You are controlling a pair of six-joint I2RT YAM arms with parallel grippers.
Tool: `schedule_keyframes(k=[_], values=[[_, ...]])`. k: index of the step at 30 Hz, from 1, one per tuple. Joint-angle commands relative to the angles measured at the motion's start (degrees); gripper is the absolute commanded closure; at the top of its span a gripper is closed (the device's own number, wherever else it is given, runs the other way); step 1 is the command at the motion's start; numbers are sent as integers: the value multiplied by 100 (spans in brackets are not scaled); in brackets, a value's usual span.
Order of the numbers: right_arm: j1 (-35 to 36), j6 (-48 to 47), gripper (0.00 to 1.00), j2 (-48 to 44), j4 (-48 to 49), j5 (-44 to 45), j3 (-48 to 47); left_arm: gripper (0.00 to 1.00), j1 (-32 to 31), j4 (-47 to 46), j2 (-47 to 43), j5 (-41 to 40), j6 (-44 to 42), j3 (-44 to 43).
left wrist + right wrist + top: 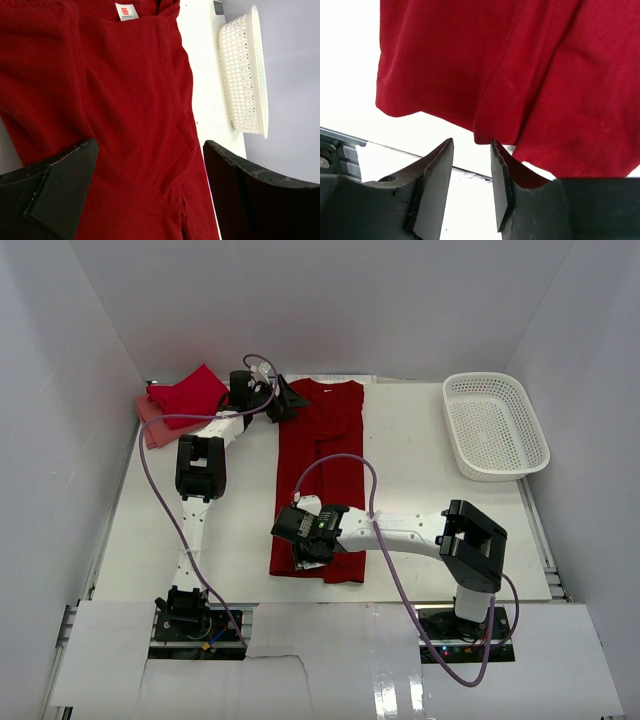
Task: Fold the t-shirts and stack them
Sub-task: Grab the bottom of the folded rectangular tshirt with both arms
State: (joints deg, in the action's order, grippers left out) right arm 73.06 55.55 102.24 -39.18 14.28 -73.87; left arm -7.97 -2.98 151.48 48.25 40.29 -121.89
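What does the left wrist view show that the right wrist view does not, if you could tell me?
Only the left wrist view shows the white neck label, the white lattice basket on the table, and the left fingers spread wide over the deep red t-shirt. Only the right wrist view shows the stitched hem, the grey rail at the table's edge, and the right fingers, parted with nothing between them. Both show the deep red t-shirt lying on the white table.

White arms (400, 532), black fingers (432, 190), purple cables (373, 498)
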Motion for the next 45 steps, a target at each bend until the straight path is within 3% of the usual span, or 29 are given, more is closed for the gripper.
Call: schedule_keyframes(k=[1, 16, 18, 25, 45], values=[[33, -97, 58, 138, -213, 180, -295, 2, 23, 114, -48, 0, -109, -230], [33, -202, 64, 754, -714, 681, -708, 2, 32, 96, -40, 9, -101, -239], [33, -202, 77, 737, -758, 716, -708, 2, 41, 96, -40, 9, -101, -239], [42, -62, 92, 377, -661, 760, -375, 2, 41, 96, -31, 0, -101, -239], [174, 264, 92, -318, 6, 224, 698, 2, 67, 149, 4, -9, -127, -301]])
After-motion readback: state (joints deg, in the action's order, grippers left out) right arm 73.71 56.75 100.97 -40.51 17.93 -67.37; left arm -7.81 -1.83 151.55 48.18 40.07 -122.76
